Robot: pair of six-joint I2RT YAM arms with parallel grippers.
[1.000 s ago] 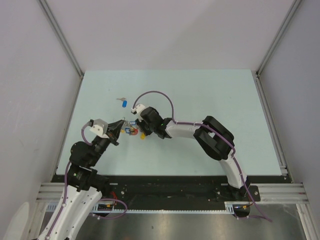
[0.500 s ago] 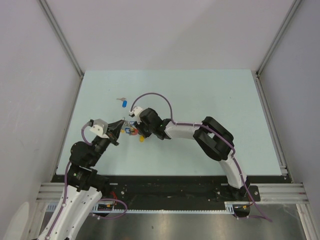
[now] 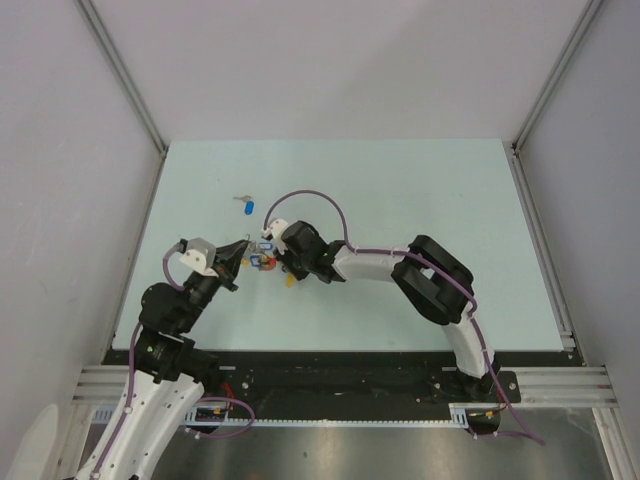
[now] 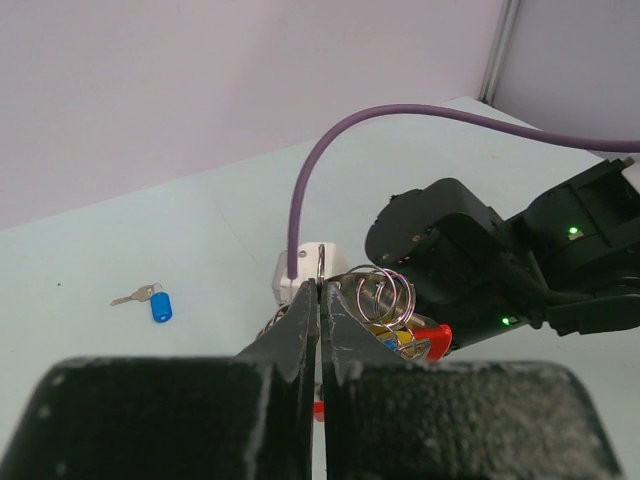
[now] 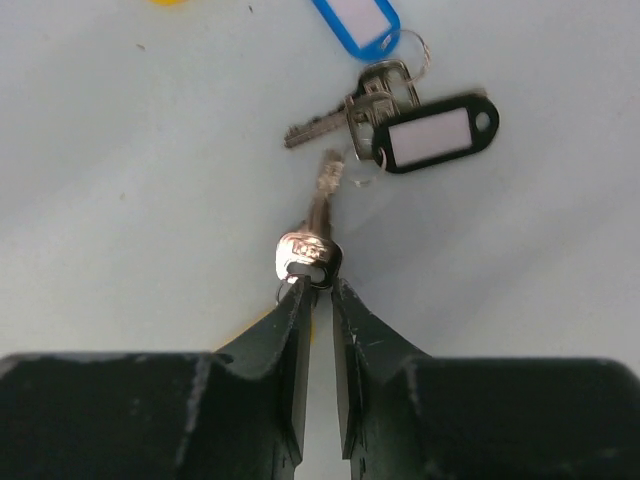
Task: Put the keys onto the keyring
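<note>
Table (image 3: 400,200): pale green and walled in grey, with both arms brought together near its left middle
Keyring (image 4: 385,292): seen just past the left fingers, silvery coils above a red plastic piece, held high between the two arms
Left gripper (image 4: 320,300): fingers are pressed flat together, and a thin bit of the keyring's wire seems to be pinched at the tips
Right gripper (image 5: 315,285): jaws are drawn narrow onto the round head of a silver key (image 5: 305,250), whose blade is pointed away from the fingers
Tagged bunch: a black tag (image 5: 435,130) and a blue tag (image 5: 355,25) are seen just beyond that blade; whether they are threaded cannot be told
Loose key (image 3: 247,206): blue-tagged, set apart farther back on the table, not yet threaded
Risk of slip: the head is caught only at the fingertips, so the key may be twisted or dropped if it is pressed against the wire
Risk to the ring: so little wire is held that it may be pulled free by a sideways push
Risk of crowding: the grippers are set very close, so a knock or a snagged tag is likely if either is moved carelessly
</note>
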